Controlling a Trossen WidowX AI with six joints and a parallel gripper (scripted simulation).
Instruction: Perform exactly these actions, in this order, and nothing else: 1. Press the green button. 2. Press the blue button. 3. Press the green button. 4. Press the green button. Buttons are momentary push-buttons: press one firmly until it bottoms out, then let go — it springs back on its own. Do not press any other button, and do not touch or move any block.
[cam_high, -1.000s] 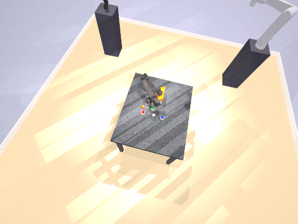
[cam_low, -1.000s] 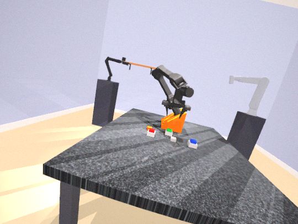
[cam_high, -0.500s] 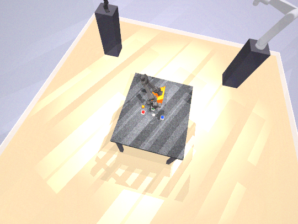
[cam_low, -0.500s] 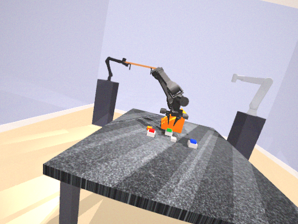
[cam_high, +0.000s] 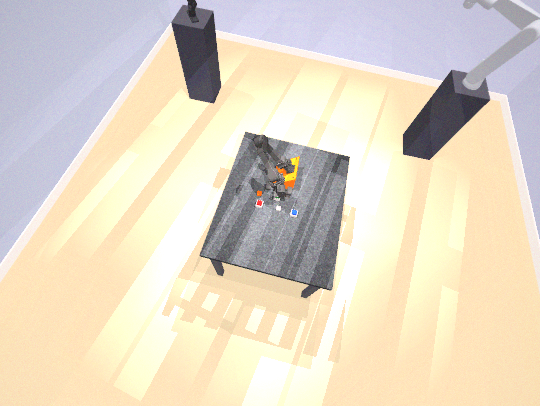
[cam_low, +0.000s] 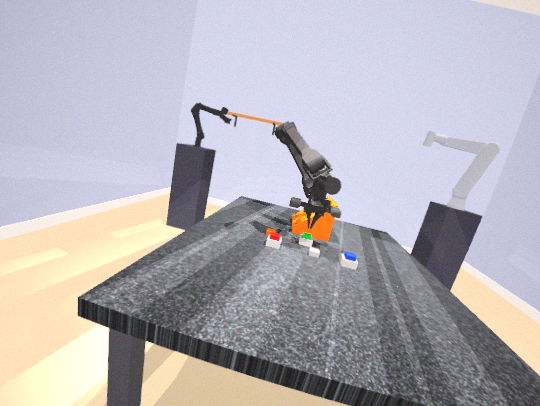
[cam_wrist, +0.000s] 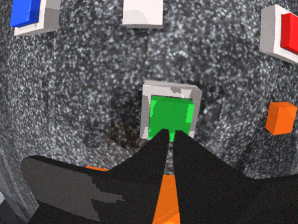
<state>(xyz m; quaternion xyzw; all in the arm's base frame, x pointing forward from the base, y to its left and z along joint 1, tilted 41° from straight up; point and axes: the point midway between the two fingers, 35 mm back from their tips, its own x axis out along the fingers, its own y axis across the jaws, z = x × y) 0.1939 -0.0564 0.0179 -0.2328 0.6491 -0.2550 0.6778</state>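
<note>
My gripper (cam_low: 309, 228) (cam_wrist: 170, 136) is shut and empty, fingertips together and pointing down. The tips are just above the green button (cam_low: 307, 236) (cam_wrist: 171, 112), over the near edge of its cap in the wrist view; contact cannot be told. The green cap stands raised in its white housing. The blue button (cam_high: 294, 213) (cam_low: 350, 256) (cam_wrist: 25, 12) is raised, to the right of the green one in the exterior view. The red button (cam_high: 259, 203) (cam_low: 275, 237) (cam_wrist: 290, 33) is to its left there.
A white block (cam_high: 278, 208) (cam_low: 314, 253) (cam_wrist: 143, 12) lies between the green and blue buttons. A small orange block (cam_high: 259, 193) (cam_low: 270, 232) (cam_wrist: 281, 119) is behind the red button. A large orange object (cam_high: 290, 184) (cam_low: 324, 228) stands behind the green button.
</note>
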